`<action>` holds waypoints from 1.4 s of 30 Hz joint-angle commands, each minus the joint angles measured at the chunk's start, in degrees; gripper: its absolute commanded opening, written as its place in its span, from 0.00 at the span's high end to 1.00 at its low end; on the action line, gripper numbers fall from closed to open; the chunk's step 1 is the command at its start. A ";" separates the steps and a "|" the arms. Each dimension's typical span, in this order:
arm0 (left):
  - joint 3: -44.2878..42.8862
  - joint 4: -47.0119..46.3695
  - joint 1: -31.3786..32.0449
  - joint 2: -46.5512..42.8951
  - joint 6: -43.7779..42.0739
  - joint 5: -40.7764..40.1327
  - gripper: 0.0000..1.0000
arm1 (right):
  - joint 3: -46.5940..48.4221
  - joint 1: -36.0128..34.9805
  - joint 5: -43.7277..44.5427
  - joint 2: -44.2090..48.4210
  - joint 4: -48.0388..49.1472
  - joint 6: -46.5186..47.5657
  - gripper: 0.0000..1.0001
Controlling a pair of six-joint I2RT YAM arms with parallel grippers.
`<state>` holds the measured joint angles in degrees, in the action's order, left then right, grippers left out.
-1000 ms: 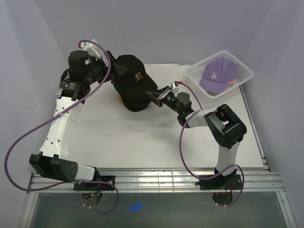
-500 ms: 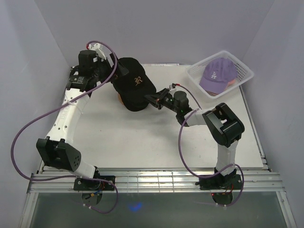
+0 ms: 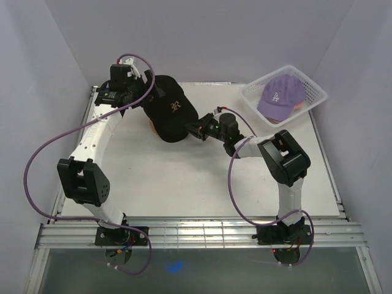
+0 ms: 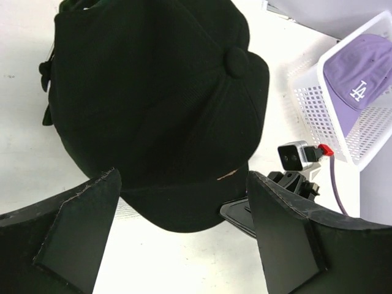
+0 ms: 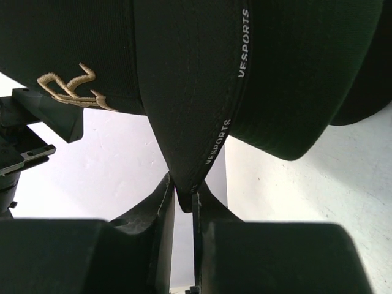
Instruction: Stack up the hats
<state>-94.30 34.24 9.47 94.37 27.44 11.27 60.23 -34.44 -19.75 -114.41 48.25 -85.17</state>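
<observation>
- From above, the black cap (image 3: 169, 109) sits at the far left of the table (image 3: 184, 177), over something tan. The right gripper (image 3: 195, 128) is at its brim and the left gripper (image 3: 149, 92) at its far side. The lavender cap (image 3: 280, 97) lies in the white basket (image 3: 316, 92) at the far right
- Left wrist view: the fingers (image 4: 73, 239) are spread wide with nothing held, and the black cap is just beyond them, its crown soft and creased
- Right wrist view: the jaws are pinched tight on the brim edge (image 5: 184, 122). That looks like the one stiff part, so a sound hold; the light fabric would likely flop elsewhere
</observation>
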 commanded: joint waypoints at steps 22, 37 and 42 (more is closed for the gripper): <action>-1.76 1.97 -0.69 2.75 -0.81 -5.91 0.07 | 4.46 1.04 -5.04 -5.83 -22.58 2.55 0.75; -7.99 3.90 -1.21 1.70 -1.60 -4.24 0.07 | 6.57 2.53 -4.95 2.25 -27.94 5.45 0.32; -11.43 6.18 -1.30 1.17 -1.86 -4.06 0.07 | 7.62 3.50 -4.69 7.52 -32.16 8.43 0.29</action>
<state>-102.69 38.61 8.56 97.36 26.39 6.96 66.13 -31.81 -25.10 -112.16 19.57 -79.85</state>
